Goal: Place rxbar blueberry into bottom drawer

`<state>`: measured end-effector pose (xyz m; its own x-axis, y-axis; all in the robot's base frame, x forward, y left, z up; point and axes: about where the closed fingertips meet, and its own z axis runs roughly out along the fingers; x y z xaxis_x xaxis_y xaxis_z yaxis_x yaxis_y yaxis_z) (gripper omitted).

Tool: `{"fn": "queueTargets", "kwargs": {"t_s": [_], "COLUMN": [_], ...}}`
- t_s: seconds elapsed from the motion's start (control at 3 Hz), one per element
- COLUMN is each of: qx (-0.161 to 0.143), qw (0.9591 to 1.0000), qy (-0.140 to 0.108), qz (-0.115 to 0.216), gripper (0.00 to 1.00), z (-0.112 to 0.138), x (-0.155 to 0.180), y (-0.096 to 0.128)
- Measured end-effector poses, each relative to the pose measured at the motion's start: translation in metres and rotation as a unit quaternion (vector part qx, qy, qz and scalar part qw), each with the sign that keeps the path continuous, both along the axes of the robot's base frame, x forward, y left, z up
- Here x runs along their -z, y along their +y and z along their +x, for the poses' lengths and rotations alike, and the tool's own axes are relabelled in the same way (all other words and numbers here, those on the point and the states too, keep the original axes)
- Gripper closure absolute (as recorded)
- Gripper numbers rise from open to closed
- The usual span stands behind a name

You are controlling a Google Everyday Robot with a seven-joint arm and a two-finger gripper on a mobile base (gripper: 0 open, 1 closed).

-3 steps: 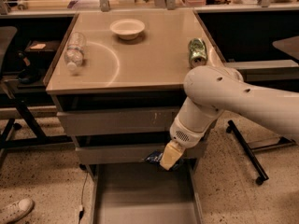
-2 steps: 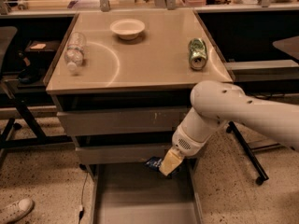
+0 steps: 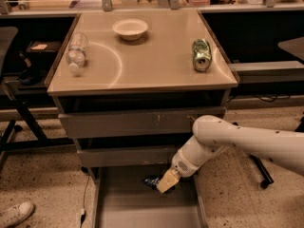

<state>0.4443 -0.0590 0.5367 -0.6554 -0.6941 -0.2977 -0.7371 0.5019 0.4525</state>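
Note:
The rxbar blueberry (image 3: 151, 181) is a small dark navy wrapper, held at the tip of my gripper (image 3: 160, 183). The gripper is shut on the bar, just above the back part of the bottom drawer (image 3: 142, 210). That drawer is pulled out, a wide grey tray with a flat floor. My white arm (image 3: 237, 139) reaches in from the right and crosses in front of the two upper drawers. Part of the bar is hidden behind the tan fingers (image 3: 167, 179).
On the table top (image 3: 156, 61) lie a clear plastic bottle (image 3: 76, 52) at the left, a white bowl (image 3: 130, 29) at the back and a green crushed can (image 3: 201, 54) at the right. Chair legs stand left and right. A shoe (image 3: 14, 213) shows at the bottom left.
My gripper has moved down and slightly left with the bar, from in front of the middle drawer to just over the open bottom drawer. The arm's elbow has dropped lower.

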Motion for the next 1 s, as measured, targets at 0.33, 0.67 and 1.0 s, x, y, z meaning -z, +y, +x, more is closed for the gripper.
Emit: {"fn": "queueTargets", "kwargs": {"t_s": [0.33, 0.67, 1.0], "qx": [0.0, 0.0, 0.005], "qw": [0.9998, 0.9998, 0.9993], "qy": [0.017, 0.017, 0.029], "qz": [0.005, 0.005, 0.023], "gripper": [1.0, 1.0, 1.0], "z": [-0.006, -0.006, -0.005], "x": [0.016, 0.016, 0.051], "y": [0.002, 0.002, 0.011]}}
